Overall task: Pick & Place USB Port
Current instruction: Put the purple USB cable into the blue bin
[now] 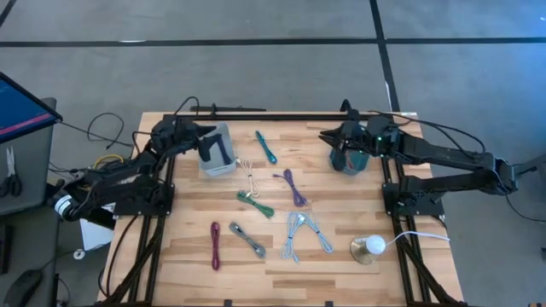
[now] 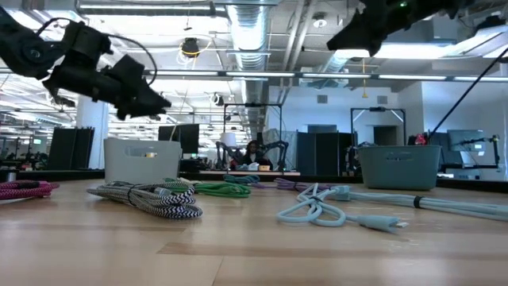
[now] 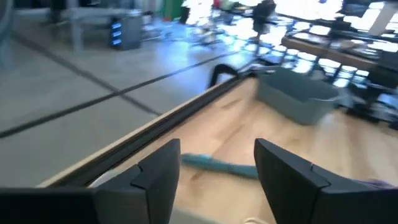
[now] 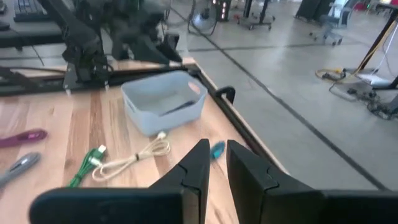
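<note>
Several USB cables lie loose on the wooden table: teal (image 1: pixel 265 147), white (image 1: pixel 249 176), purple (image 1: pixel 293 186), green (image 1: pixel 256 203), magenta (image 1: pixel 215 245), grey (image 1: pixel 247 240) and light blue (image 1: pixel 303 232). My left gripper (image 1: pixel 205 132) hovers open and empty at the far rim of a light grey bin (image 1: pixel 217 155), which has something dark inside; the teal cable (image 3: pixel 217 165) shows beyond its fingers. My right gripper (image 1: pixel 328 135) hangs above the teal bin (image 1: pixel 350 160), at its left edge. Its fingers (image 4: pixel 199 165) stand a narrow slit apart with nothing between them.
A gold disc with a white ball (image 1: pixel 368 247) and its white cord sit at the near right. A black rail (image 1: pixel 281 114) runs along the table's far edge. In the low view the grey cable (image 2: pixel 155 199) and the light blue cable (image 2: pixel 341 208) lie nearest.
</note>
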Motion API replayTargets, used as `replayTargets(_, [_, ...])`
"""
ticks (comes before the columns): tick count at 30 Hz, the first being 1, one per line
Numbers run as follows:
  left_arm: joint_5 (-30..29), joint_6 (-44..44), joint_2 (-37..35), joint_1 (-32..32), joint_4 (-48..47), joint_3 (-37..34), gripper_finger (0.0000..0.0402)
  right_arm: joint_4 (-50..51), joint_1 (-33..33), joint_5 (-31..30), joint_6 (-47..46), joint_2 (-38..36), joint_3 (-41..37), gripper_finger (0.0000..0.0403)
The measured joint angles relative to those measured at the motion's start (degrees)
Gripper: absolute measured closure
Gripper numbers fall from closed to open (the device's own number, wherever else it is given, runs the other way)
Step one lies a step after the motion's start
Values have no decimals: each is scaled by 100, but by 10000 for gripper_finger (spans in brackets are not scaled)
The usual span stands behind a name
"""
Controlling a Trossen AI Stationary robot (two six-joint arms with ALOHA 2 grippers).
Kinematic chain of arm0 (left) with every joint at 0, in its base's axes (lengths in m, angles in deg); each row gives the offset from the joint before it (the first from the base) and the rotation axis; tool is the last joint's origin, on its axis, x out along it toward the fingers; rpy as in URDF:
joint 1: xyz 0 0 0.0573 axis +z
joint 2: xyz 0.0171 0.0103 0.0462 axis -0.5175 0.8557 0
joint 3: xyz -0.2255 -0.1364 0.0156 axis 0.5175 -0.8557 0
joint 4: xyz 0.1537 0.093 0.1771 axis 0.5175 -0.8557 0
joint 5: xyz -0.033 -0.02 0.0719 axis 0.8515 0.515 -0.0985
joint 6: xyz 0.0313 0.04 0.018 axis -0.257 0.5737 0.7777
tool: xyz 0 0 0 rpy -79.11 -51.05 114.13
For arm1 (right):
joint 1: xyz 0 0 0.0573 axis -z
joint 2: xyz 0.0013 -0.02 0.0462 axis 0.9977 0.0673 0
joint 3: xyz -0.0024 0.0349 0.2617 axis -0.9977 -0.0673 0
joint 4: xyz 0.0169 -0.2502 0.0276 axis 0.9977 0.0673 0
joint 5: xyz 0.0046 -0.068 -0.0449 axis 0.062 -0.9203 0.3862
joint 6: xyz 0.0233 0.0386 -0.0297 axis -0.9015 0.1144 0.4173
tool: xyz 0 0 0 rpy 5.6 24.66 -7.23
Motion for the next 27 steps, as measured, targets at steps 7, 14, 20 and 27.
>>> replayTargets(7, [116,59,-2,-160,439,107,219,461,0,5,-475,11,0,356])
replayTargets(14, [118,59,-2,-212,715,107,227,264,2,13,-388,320,0,356])
replayTargets(20, [121,-212,-2,-229,912,107,226,-218,15,15,-386,680,0,356])
replayTargets(27, [123,-305,-2,-229,1005,107,225,-270,4,319,-366,848,0,356])
